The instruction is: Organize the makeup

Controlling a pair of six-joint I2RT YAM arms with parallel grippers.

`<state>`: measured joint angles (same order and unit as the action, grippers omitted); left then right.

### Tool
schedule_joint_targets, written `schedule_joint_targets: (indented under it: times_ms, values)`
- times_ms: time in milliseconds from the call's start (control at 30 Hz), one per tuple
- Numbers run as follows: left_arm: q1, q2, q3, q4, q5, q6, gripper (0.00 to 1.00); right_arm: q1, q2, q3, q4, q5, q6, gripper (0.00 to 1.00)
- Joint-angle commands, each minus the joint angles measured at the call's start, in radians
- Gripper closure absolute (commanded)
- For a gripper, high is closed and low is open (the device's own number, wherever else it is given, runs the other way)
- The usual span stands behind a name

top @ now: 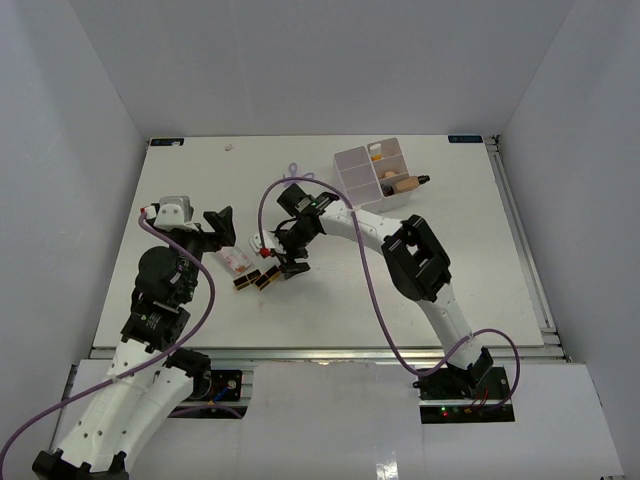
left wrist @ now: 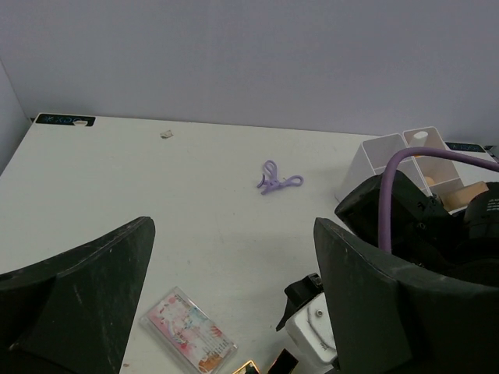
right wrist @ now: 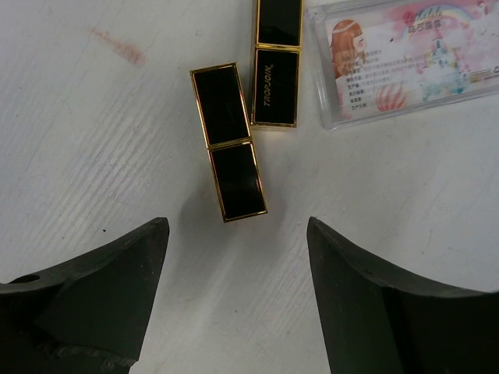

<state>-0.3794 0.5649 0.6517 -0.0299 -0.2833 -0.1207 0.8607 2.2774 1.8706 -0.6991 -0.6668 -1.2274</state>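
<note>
Two black-gold lipsticks lie side by side on the table, one (right wrist: 230, 152) right in front of my open right gripper (right wrist: 235, 230), the other (right wrist: 277, 70) beyond it; in the top view they (top: 256, 280) sit just left of that gripper (top: 287, 266). A small clear pinkish item (right wrist: 405, 58) lies beside them, and also shows below my open, empty left gripper (left wrist: 234, 234) in the left wrist view (left wrist: 187, 331). The lilac clip (top: 295, 178) lies further back. The orange tube (top: 376, 153) and a beige bottle (top: 405, 184) rest in the white box.
The white four-compartment box (top: 352, 165) stands at the back right of the table. A tiny pale item (top: 230, 147) lies near the back edge. The right arm's wrist (left wrist: 320, 319) and purple cable (left wrist: 398, 167) crowd the left wrist view. White walls enclose the table.
</note>
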Motion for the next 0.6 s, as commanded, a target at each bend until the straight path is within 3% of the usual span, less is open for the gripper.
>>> schedule_joint_targets:
  times_ms: [0, 267, 567]
  values:
    - [0.004, -0.012, 0.000, 0.007, 0.018, 0.003, 0.07, 0.020, 0.017, 0.033, 0.026, -0.007, 0.044, 0.24]
    - [0.004, -0.015, -0.003, 0.011, 0.021, 0.006, 0.07, 0.038, 0.051, 0.036, 0.039, -0.031, 0.083, 0.38]
    - [0.004, -0.013, -0.012, 0.019, 0.007, 0.015, 0.08, 0.044, 0.051, 0.000, 0.045, -0.012, 0.078, 0.64]
